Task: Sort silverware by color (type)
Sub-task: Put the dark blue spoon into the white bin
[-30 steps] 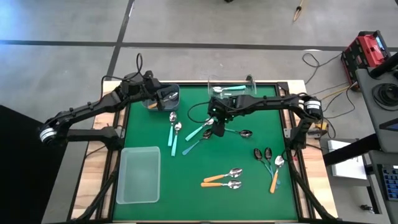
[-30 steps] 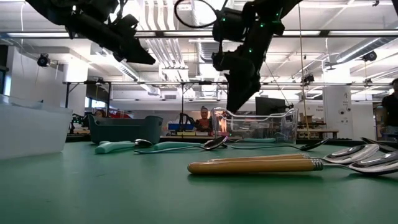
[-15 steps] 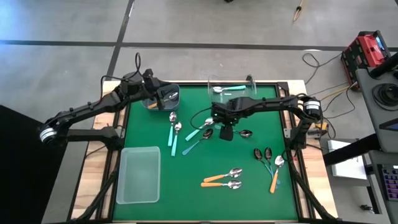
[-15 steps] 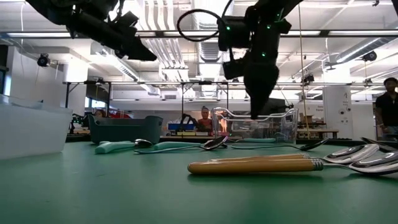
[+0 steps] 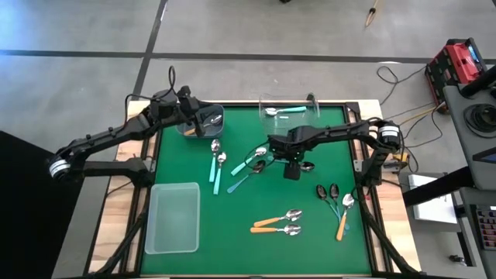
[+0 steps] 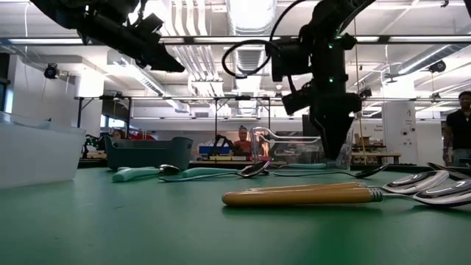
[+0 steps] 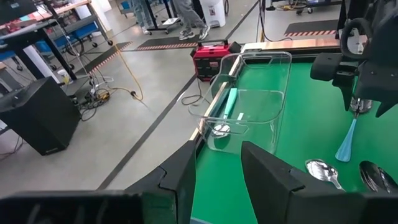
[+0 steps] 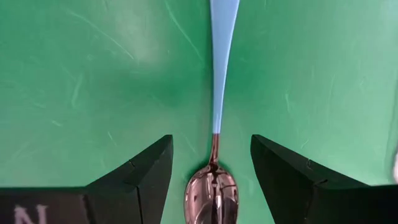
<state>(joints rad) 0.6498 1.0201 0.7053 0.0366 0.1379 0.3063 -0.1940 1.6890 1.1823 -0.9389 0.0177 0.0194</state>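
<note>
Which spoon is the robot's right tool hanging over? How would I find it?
On the green table, look near the middle, under the right tool. The spoon there has a dark bowl and a thin light-blue handle; one neighbour, to its left, looks much the same, and the other has a thicker teal handle.

The right pincer (image 5: pixel 291 169) hides part of a dark-bowled spoon (image 8: pixel 212 186); its bowl shows to the right.

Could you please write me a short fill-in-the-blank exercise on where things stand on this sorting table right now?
1. The right tool hovers, jaws open, over a dark spoon with a light-____ handle.
2. The clear bin at the mat's far edge holds one ____-handled spoon.
3. The left tool, holding nothing visible, hangs over the ____ bin at the far left corner.
4. Two orange-handled spoons lie ____ near the mat's front edge.

Missing words: blue; teal; dark; side by side
</note>
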